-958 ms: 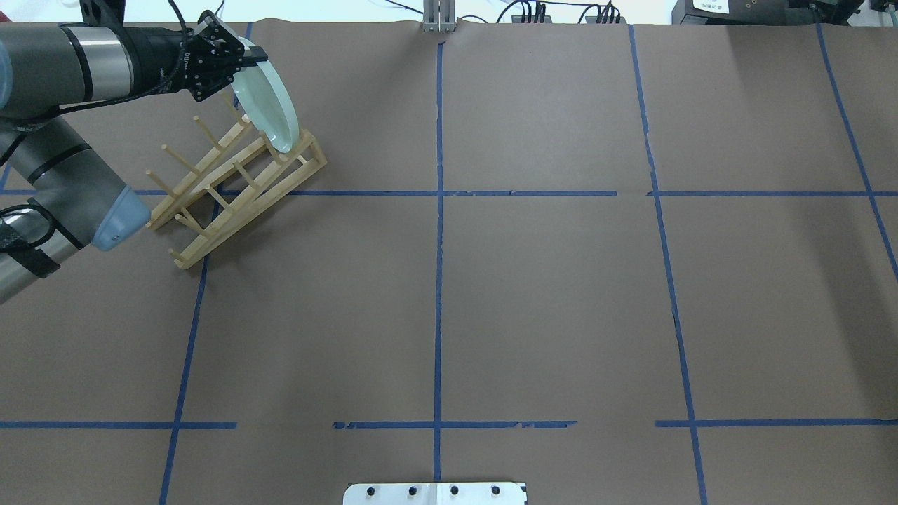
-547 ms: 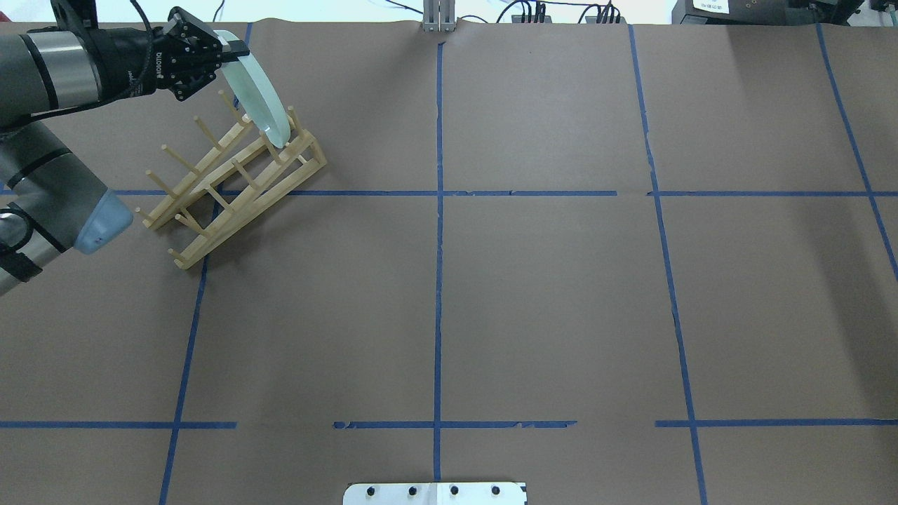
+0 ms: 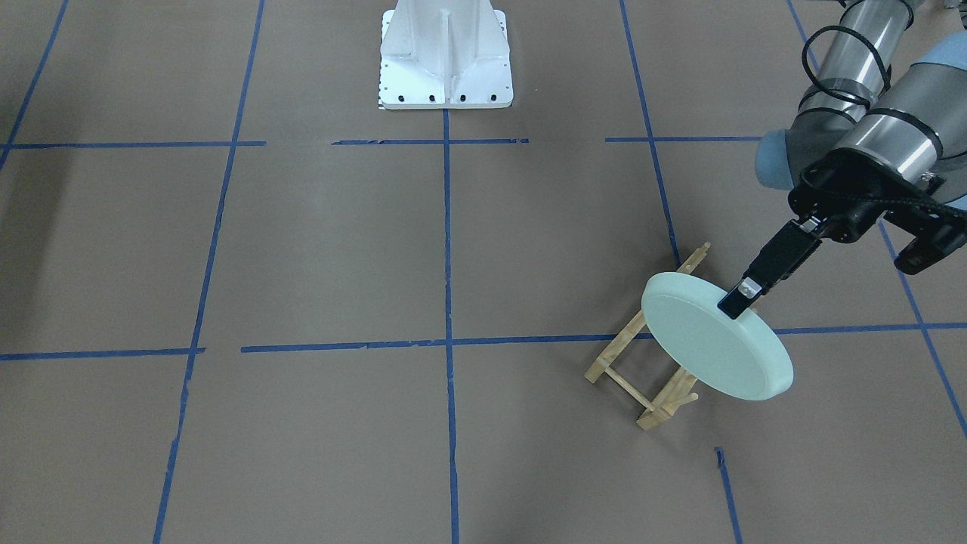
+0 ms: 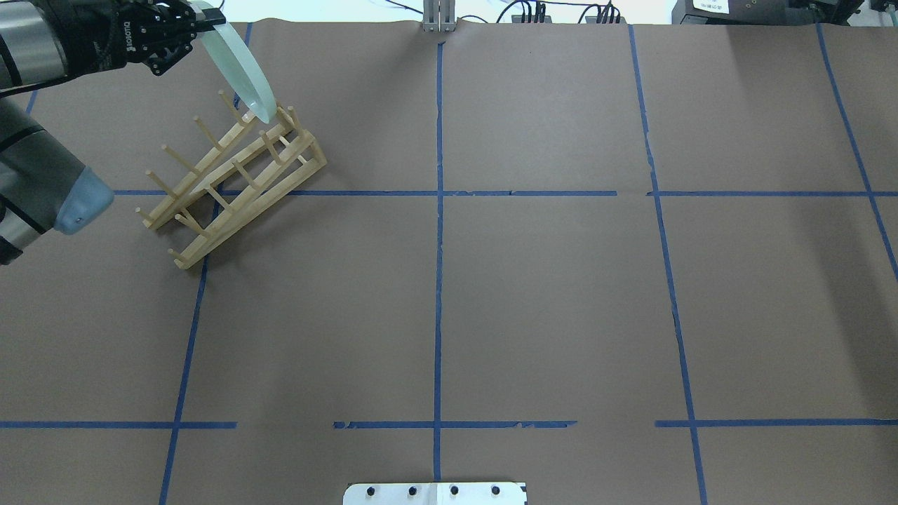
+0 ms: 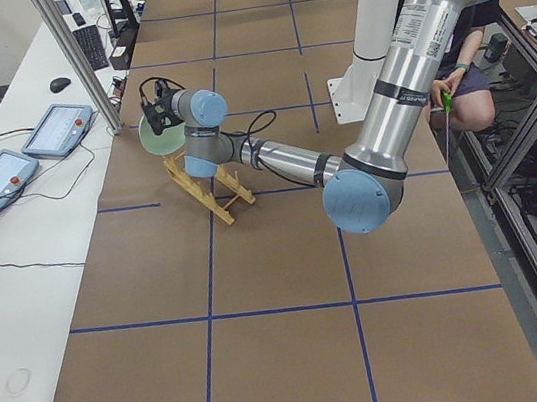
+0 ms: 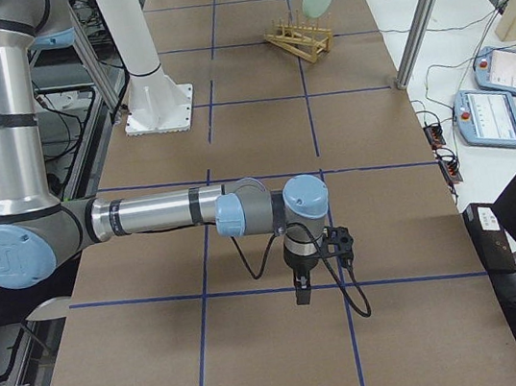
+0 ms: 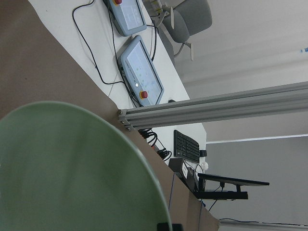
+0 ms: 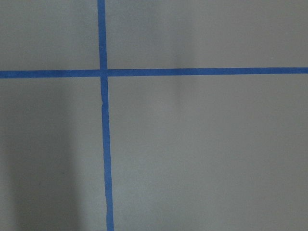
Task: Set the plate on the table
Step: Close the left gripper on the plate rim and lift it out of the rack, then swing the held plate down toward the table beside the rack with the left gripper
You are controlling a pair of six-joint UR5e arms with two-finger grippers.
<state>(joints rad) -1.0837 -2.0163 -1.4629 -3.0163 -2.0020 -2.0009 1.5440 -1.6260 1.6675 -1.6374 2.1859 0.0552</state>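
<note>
The pale mint-green plate (image 4: pixel 238 66) hangs tilted on edge above the far end of the wooden rack (image 4: pixel 231 182), clear of its pegs. My left gripper (image 4: pixel 210 17) is shut on the plate's upper rim. In the front-facing view the gripper (image 3: pixel 736 298) pinches the plate (image 3: pixel 714 336) over the rack (image 3: pixel 642 378). The plate fills the lower left of the left wrist view (image 7: pixel 72 168). My right gripper (image 6: pixel 301 288) points down close over the brown paper table (image 4: pixel 561 280) far from the rack, and I cannot tell whether it is open or shut.
The white robot base (image 3: pixel 446 60) stands at the table's near middle edge. Two teach pendants (image 5: pixel 29 151) and cables lie on the white bench beyond the table's far edge. The right wrist view shows only table paper (image 8: pixel 192 144) with crossing blue tape.
My left gripper has moved up and toward the far left with the plate. The plate has lifted out of the rack's end slot. The rack has stayed in place.
</note>
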